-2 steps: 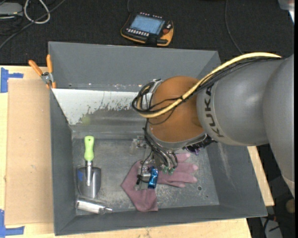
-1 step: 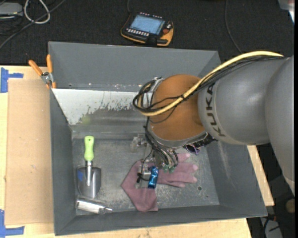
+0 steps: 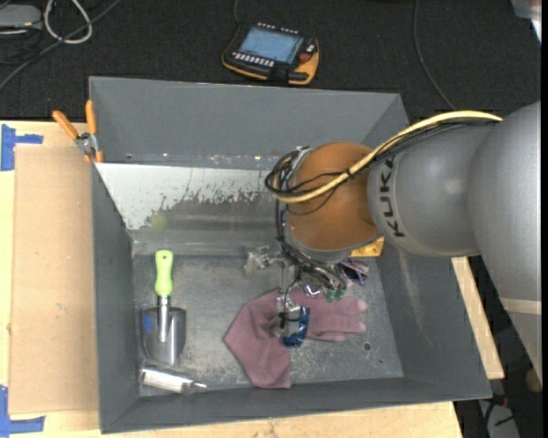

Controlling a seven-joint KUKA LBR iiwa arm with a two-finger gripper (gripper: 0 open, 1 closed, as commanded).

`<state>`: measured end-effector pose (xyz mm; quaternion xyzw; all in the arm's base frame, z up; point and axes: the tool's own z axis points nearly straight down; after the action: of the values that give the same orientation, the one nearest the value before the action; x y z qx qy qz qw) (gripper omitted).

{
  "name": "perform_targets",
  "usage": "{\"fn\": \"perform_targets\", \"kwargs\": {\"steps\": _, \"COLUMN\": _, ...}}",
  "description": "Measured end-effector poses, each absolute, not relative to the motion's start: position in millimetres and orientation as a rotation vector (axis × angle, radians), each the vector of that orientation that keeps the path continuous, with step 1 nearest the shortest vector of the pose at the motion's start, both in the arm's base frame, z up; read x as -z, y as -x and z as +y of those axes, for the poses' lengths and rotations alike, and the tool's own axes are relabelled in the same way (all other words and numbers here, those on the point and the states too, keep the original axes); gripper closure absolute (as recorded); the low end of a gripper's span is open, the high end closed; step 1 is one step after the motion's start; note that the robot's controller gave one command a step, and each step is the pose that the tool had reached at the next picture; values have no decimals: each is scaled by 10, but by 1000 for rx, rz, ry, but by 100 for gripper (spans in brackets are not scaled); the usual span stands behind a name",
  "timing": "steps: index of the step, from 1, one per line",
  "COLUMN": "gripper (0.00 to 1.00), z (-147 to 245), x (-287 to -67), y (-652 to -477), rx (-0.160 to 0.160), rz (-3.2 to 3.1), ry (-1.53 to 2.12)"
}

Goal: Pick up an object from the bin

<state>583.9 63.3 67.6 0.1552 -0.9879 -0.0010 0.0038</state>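
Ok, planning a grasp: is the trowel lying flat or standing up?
Lying flat: the trowel rests on the bin floor, handle toward the back.

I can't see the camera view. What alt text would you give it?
A robot arm's gripper hangs over a crumpled mauve cloth near the middle of a grey metal bin. A green-handled trowel lies at the left, with a silvery tube by the bin's front left corner.

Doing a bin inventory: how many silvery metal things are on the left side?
2. A trowel with a green handle lies on the left floor; a silvery tube lies in the front-left corner. Others may hide under the arm.
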Motion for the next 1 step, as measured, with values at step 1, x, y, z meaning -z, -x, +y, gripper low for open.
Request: {"fn": "perform_targets", "kwargs": {"steps": 1, "gripper": 0, "z": 698, "x": -694, "y": -5711, "rx": 6, "rz": -3042, "ry": -773}}
